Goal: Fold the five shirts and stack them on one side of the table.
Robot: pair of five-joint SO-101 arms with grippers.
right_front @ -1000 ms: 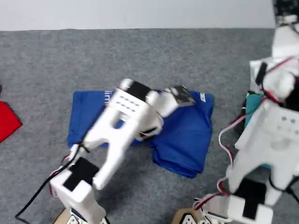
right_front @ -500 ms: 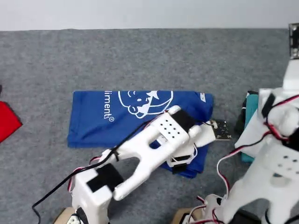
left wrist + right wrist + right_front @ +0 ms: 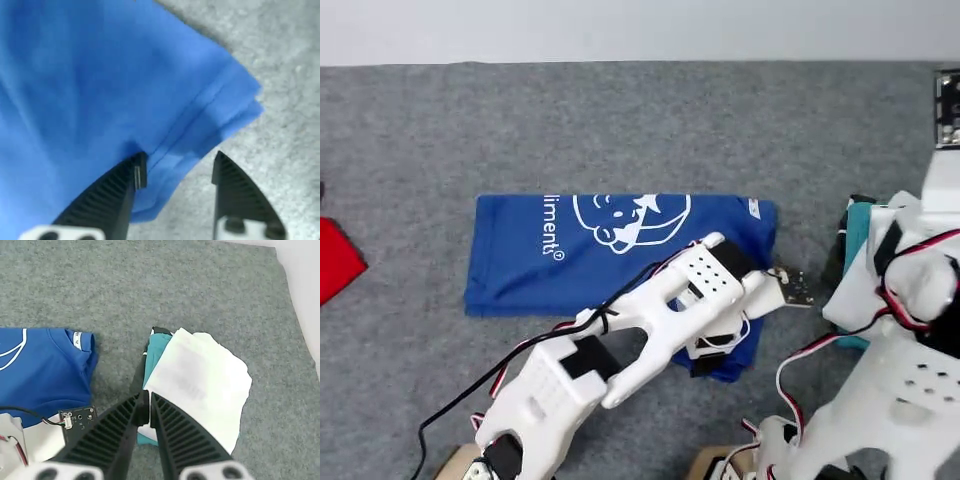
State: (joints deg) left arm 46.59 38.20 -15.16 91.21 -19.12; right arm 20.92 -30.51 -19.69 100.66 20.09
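Blue shirt, folded, has its hemmed corner between the left gripper's wide-spread jaws, one finger on cloth, the other over grey carpet. Closing here might catch only some layers, and a pull would undo the fold. The right gripper, jaws pressed together, hangs above the white shirt.

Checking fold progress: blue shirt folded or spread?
Folded at least once: the blue shirt lies as a strip with its right end sticking out toward the front, and doubled layers show at its corner by the left hand.
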